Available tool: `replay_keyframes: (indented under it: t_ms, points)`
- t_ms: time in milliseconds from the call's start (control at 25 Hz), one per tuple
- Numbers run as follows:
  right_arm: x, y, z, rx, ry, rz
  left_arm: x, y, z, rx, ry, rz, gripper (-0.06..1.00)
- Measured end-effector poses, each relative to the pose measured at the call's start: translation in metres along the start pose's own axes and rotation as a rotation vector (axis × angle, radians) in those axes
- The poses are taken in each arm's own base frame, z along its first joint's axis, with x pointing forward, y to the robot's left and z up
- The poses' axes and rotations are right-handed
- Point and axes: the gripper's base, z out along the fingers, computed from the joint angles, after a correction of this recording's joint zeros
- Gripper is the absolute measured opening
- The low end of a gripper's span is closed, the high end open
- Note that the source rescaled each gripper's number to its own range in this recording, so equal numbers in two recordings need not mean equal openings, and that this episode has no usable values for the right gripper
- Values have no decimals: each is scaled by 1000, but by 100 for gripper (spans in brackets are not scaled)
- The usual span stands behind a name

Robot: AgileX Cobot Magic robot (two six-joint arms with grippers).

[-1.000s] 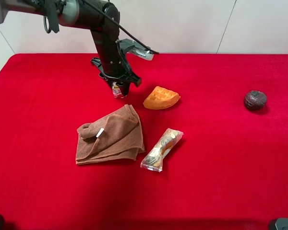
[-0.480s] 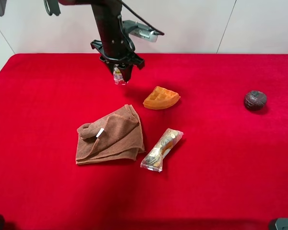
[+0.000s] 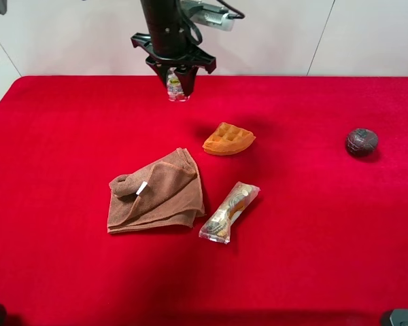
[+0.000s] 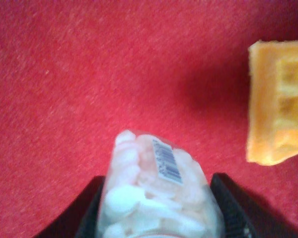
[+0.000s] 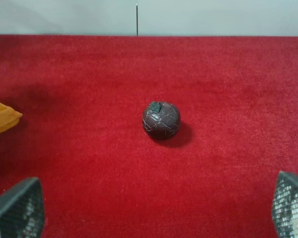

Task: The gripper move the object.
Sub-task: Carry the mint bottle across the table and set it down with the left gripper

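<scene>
Small clear glass bottle (image 4: 156, 198) w/ white pellets, pinched in large black left claw (image 3: 177, 84), is to be carried level & slow, w/o brushing orange waffle wedge (image 3: 228, 138).

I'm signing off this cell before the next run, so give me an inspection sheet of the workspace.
Surface: red cloth-covered table, flat and even.
Job's things: small clear glass bottle, white pieces inside, held off the table.
Clutter: folded brown cloth; orange waffle wedge; clear plastic snack packet; dark brown ball.
Grippers: left gripper shut on the bottle; right gripper open, empty.
Cables: black cable looping by the left arm.
Surroundings: white wall panels; nothing else seen.
</scene>
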Motion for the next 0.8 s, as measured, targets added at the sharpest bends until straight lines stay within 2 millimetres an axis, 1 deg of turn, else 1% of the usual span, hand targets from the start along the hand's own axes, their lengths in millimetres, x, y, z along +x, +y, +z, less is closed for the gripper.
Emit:
replay_keyframes:
  t_ms: [120,160,240,280,320,360,520,680,800]
  points:
    - [0,0,0,0,0,0,0,-14,0,4,-2,24,0]
    - [0,0,0,0,0,0,0,-23,0,7,-1,44,0]
    - [0,0,0,0,0,0,0,-32,-5,10,-10,56,0]
    - [0,0,0,0,0,0,0,-32,-5,10,-10,56,0]
    - [0,0,0,0,0,0,1,-40,-12,12,-24,68,0]
    - [0,0,0,0,0,0,1,-40,-12,12,-24,68,0]
    - [0,0,0,0,0,0,4,-59,-25,20,-50,91,0]
    - [0,0,0,0,0,0,7,-83,-26,29,-51,128,0]
    - [0,0,0,0,0,0,12,-111,-26,40,-49,183,0]
